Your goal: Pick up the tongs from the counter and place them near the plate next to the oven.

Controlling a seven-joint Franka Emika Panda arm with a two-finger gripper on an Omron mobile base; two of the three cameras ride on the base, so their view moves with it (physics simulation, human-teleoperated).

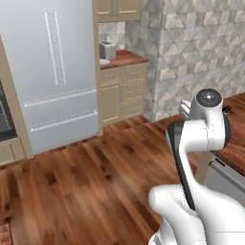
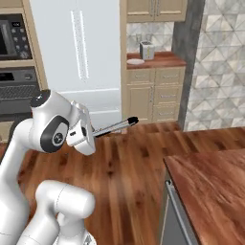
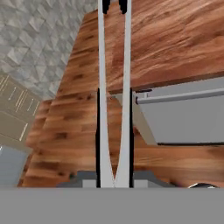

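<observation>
Slim silver-grey tongs with black tips (image 2: 115,126) held at the hinged end by the black-and-white two-finger gripper (image 2: 89,134), sticking out level over the wood floor, clear of any surface. Seen along the hand, the two silver arms (image 3: 114,100) running out from a pinch low between the dark fingers (image 3: 98,135), fingers clenched on them, tips spread near the top edge.

Risks, judged from the grip: held only at one end, so a long lever; likely to pivot or slip if swung fast or knocked against the edge of the reddish-brown wood-grain countertop (image 2: 210,186) close by on the right. Could also catch a cabinet front or the stone wall during a wide turn, since the tips reach well beyond the hand.

Far off, on a small counter beside the tall pale refrigerator (image 2: 76,52): round white plate (image 2: 135,61) just beside a boxy silver toaster (image 2: 146,50). Nothing visible on the plate, though small at this range. Well apart from the tongs; a drop aimed poorly could land on the plate or strike the toaster rather than settle nearby. Oven front (image 2: 16,62) at the far left.
</observation>
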